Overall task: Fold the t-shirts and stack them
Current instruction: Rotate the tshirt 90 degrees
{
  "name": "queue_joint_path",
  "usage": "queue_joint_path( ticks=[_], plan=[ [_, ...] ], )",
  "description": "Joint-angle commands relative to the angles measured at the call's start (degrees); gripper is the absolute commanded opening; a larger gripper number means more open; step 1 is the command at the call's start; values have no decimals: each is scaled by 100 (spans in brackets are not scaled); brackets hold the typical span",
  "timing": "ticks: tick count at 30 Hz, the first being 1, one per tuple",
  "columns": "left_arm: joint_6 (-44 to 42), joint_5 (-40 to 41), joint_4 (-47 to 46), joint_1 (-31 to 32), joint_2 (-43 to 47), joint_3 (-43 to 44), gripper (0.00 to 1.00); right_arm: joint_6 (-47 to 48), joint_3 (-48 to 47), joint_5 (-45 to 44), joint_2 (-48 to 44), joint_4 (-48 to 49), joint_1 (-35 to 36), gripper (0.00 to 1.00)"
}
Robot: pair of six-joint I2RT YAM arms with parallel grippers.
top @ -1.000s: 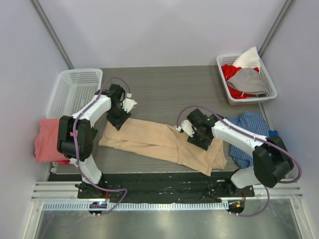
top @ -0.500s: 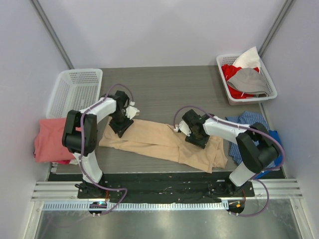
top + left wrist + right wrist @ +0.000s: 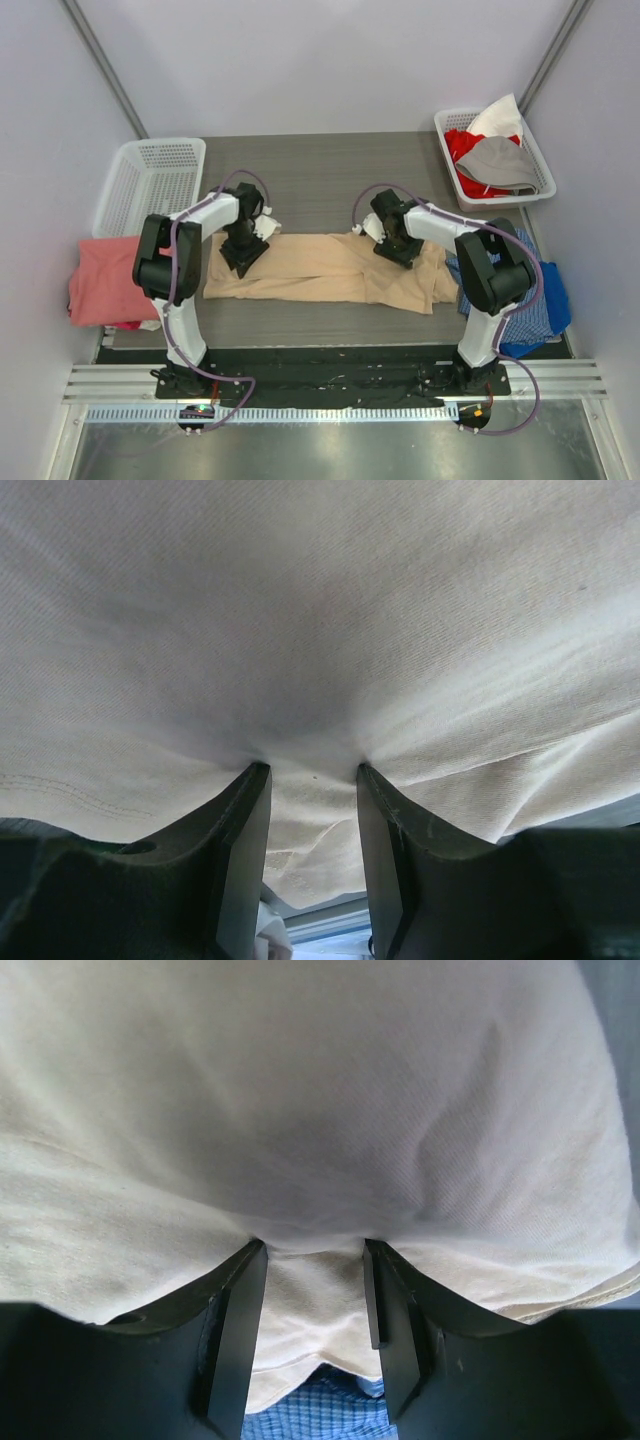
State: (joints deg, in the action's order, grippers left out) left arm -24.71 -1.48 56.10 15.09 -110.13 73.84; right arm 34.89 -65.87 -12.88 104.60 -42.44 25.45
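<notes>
1. The left gripper [image 3: 312,770] points down into the tan shirt [image 3: 330,268] near its left end. Its fingers [image 3: 240,840] stand partway apart with a bunch of cloth in the gap, and I cannot tell whether that is a firm pinch or only a press
2. The right gripper [image 3: 313,1245] is the same near the shirt's right end: jaws partway apart, tan cloth puckered at both tips, hold unclear
3. The tan shirt lies stretched as a long band across the table [image 3: 320,180], between the two arms. The pink shirt [image 3: 100,280] sits at the table's far left edge, well apart
4. This looks like the spreading-out step before any fold. To do it well, both ends should travel together with even tension so the middle creases flatten, and the right end should stay off the blue checked cloth [image 3: 535,300] just beside it
5. Hard to make out: from above the wrists cover the fingertips, and both wrist cameras are filled with cloth. Sleeves, collar and hem cannot be told apart, so which way the shirt faces is unclear
6. A sliver of blue check shows under the tan hem in the right wrist view, so the two cloths may overlap there
</notes>
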Motion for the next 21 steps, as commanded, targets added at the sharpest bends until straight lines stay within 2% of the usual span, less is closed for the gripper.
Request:
queue_joint_path(
  ticks=[1, 9, 21],
  plan=[
    [28, -19, -56, -6, -281, 51, 45, 193, -356, 93, 702, 781, -224, 52],
    [203, -28, 103, 73, -352, 139, 45, 404, -1541, 102, 1510, 737, -339, 52],
    [546, -160, 428, 617, -115, 130, 45, 492, -3632, 181, 2934, 754, -497, 52]
  ],
)
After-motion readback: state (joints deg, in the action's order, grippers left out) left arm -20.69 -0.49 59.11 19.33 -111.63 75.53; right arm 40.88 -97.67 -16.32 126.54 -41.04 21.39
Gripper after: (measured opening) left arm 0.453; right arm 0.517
